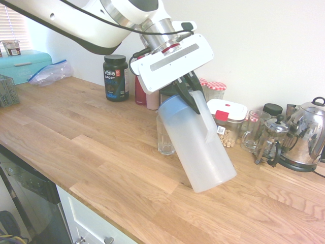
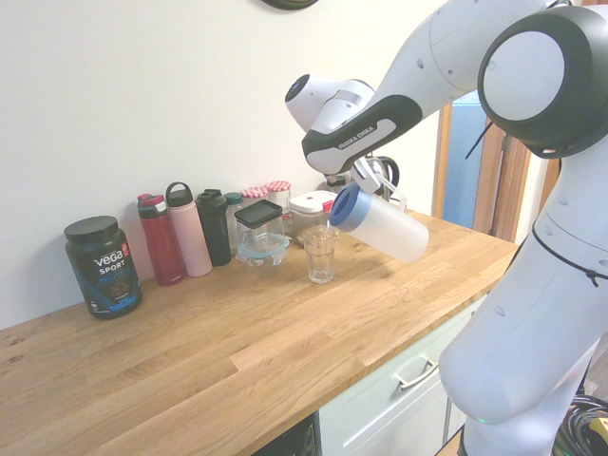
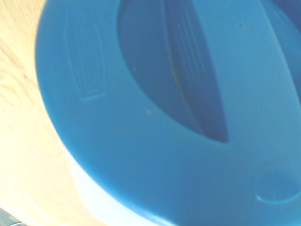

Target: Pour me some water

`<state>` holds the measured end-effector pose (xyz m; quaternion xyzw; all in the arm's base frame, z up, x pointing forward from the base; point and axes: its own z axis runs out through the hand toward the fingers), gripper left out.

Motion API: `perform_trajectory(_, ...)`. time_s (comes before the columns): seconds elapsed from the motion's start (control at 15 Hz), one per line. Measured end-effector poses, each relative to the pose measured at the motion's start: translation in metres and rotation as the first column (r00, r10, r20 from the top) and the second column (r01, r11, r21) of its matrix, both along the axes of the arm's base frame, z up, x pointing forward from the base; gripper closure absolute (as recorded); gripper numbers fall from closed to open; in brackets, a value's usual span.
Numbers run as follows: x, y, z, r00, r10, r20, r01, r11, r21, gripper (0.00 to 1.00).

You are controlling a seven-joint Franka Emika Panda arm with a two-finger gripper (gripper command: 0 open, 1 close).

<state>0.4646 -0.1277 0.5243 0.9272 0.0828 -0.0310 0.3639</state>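
Can't make out any water in the pitcher (image 1: pixel 200 147), too faint. Wrist cam's filled w/ its blurry blue lid (image 3: pixel 155 117), cut by frame edges. Pitcher partly hides the glass (image 1: pixel 165 137).

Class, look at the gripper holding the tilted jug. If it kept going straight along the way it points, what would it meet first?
The jug itself fills that line, clamped in the gripper. Beyond it the line runs down to the wooden counter, probably beside the glass; depth is unclear.
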Motion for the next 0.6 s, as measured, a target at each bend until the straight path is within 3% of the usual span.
perform_trajectory(0.6, 0.007, 0.02, -0.004, 1.0, 0.008, 0.015, -0.007, 0.999, -0.04, 1.0)
